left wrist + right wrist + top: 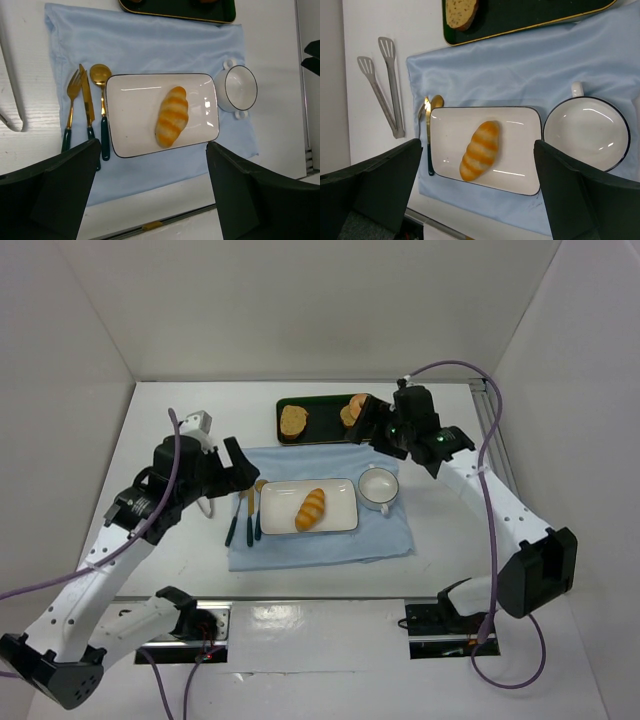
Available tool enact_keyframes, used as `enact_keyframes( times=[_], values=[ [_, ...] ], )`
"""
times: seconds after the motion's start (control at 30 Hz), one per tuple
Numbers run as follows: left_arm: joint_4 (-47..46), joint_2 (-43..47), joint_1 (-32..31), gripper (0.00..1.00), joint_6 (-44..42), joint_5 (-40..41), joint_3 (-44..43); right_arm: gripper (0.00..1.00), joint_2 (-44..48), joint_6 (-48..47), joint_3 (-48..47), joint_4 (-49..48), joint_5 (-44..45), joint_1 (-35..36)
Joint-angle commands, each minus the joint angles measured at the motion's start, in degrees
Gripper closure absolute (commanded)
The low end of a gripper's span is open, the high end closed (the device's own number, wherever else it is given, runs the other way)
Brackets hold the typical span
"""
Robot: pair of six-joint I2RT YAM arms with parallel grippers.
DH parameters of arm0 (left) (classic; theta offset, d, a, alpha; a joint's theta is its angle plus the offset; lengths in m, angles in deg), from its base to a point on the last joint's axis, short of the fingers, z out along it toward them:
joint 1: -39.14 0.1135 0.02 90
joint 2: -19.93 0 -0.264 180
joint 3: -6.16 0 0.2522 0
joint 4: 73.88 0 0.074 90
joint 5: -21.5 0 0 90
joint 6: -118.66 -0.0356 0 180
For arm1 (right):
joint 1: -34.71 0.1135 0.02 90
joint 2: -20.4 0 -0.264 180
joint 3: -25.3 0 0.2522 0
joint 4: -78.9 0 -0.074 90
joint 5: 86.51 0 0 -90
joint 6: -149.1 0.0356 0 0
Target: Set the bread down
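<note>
The left pincer (152, 147) is held released, its two dark, blocky fingers (60, 190) spread wide with nothing between them, high above the cutlery just left of a white plate (135, 100). The right pincer (477, 144) is likewise seen released and holding nothing, hovering over the far half of the tabletop (160, 420) beside a dark tray (325, 420). The bread (172, 116), an oblong golden-orange roll with pale ridged bands and tapered ends, is found lying free at the middle of the plate, set at a slant and touched by neither pincer. The plate is rectangular with rounded corners, glossy, and outlined by a thin dark rim. It is laid on a light blue cloth (150, 45), soft and slightly creased, spread at the middle of the tabletop. Just left of the plate a fork (71, 107), a knife (87, 102) and a spoon (101, 100) are lined up on the cloth, each gold-coloured with a dark handle. To the right of the plate a round white cup (241, 89) with a dark rim and small side handles is placed. Toward the far edge, the tray, edged in gold, is seen carrying a brown toast slice (292, 420). Grey tongs (387, 85) are laid on the bare white tabletop between the cloth and the left edge.
</note>
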Motion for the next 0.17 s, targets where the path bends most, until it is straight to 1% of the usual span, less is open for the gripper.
enact_keyframes(
  times=[0.0, 0.13],
  values=[
    [0.7, 2.1, -1.3, 0.0, 2.0, -0.7, -0.8, 0.0, 2.4, 0.6, 0.8, 0.3, 1.6, 1.1],
    [1.3, 2.1, -2.6, 0.0, 2.5, -1.3, -0.8, 0.0, 3.7, 0.6, 1.5, 0.3, 2.1, 1.6]
  ],
)
